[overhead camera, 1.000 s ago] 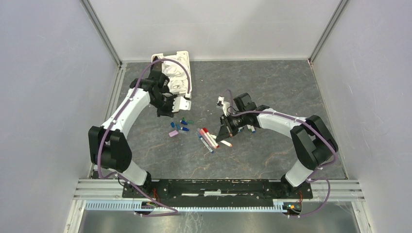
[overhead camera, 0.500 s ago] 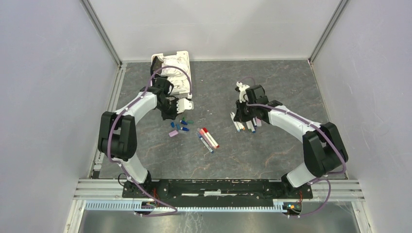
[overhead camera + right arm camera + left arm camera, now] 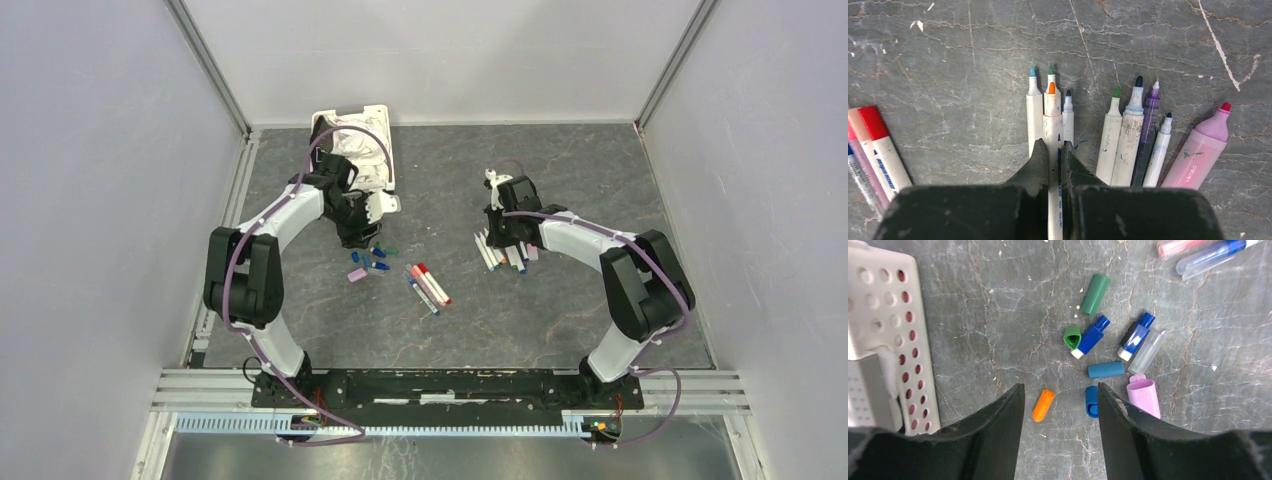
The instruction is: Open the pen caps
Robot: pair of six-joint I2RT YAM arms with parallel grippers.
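Gaping left claw overhangs pen caps, right claw pinching a pen

White basket cut by left edge, two pens clipped at top — barrel of orange-tipped pen hidden between right gripper fingers

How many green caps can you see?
2. The long green cap lies near the top of the left wrist view; the stubby green cap sits just below it, beside a blue piece. Others may be hidden.

I'm seeing a white perforated basket sitting far left on the grey table and uncapped pens lying fanned beside a pink highlighter.
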